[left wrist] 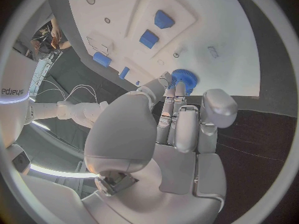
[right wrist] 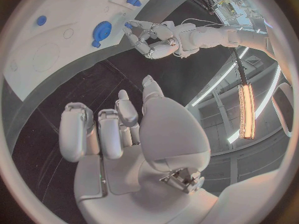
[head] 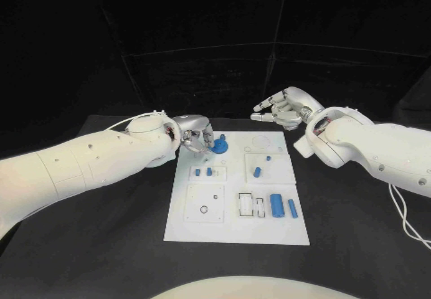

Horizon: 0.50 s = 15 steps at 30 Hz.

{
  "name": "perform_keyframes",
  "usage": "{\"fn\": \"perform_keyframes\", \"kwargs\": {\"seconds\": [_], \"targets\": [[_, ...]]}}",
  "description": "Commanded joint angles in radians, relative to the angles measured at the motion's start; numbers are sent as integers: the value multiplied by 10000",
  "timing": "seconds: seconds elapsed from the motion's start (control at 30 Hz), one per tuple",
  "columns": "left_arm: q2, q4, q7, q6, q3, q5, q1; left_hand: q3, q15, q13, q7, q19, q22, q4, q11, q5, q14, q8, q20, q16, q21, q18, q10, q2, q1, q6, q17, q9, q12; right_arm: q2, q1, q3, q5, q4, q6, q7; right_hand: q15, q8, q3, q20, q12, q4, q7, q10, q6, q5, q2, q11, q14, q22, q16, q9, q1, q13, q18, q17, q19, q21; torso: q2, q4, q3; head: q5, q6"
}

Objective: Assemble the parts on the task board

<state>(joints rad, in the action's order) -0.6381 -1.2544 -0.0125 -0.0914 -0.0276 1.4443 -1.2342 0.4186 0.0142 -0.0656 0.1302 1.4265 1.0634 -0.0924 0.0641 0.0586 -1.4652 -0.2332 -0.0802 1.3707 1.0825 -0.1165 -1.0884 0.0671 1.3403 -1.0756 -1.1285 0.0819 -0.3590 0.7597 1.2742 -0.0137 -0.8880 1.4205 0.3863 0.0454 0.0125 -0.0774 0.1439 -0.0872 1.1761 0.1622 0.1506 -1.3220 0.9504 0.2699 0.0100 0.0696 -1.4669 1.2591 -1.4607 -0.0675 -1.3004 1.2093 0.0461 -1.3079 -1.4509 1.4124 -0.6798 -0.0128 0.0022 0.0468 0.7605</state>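
The black table (head: pixel 99 237) lies under me, and the white board (head: pixel 235 232) sits in its middle. My left hand (head: pixel 193 137) reaches over the board's far left corner, fingers bunched around a small blue piece beside a blue gear (head: pixel 220 147) that stands on the board there. From above my fingers hide the contact. My left wrist camera shows the fingertips (left wrist: pixel 174 92) near the gear's (left wrist: pixel 184 78) toothed rim, though I cannot tell whether I truly grip the small piece. My right wrist camera shows that gear (right wrist: pixel 101 32) from the other side, with my left hand (right wrist: pixel 152 40) just beside it. My right hand (head: pixel 286 107) hovers beyond the board's far right corner, fingers loosely curled and apart, holding nothing (right wrist: pixel 118 129). Smaller blue pieces lie nearer me: a fat cylinder (head: pixel 276 204), a slim pin (head: pixel 292 208) beside it, and a short peg (head: pixel 257 172).
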Motion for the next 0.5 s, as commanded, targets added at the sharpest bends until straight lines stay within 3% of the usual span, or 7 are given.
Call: {"fn": "perform_keyframes", "kwargs": {"seconds": [0.03, 0.5], "targets": [[-45, -28, -152, 362, -12, -244, 23, 57, 53, -15, -9, 50, 17, 29, -3, -50, -198, 43, 10, 19, 39, 66, -98, 33, -74, -40, 13, -14, 63, -8, 17, 5, 22, -3, -73, 67, 37, -38, 58, -5, -2, -18, -6, 3, 79, 54, -81, -72, -637, -5, 22, -8, 18, 10, 178, -836, 70, -48, -12, 20, -10, 23, 4], [15, 149, -117, 377, -184, -260, 142, 53, 56, -16, -15, 56, 57, 36, -7, -52, -191, 62, 11, 1, 73, 72, -121, 61, -116, -54, 59, -19, 94, -28, 15, 5, 22, -27, -85, 77, 37, -38, 58, -5, -2, -18, -6, 3, 79, 54, -81, -72, -637, -5, 22, -8, 18, 10, 178, -836, 70, -48, -15, 30, 3, 12, 61]]}}
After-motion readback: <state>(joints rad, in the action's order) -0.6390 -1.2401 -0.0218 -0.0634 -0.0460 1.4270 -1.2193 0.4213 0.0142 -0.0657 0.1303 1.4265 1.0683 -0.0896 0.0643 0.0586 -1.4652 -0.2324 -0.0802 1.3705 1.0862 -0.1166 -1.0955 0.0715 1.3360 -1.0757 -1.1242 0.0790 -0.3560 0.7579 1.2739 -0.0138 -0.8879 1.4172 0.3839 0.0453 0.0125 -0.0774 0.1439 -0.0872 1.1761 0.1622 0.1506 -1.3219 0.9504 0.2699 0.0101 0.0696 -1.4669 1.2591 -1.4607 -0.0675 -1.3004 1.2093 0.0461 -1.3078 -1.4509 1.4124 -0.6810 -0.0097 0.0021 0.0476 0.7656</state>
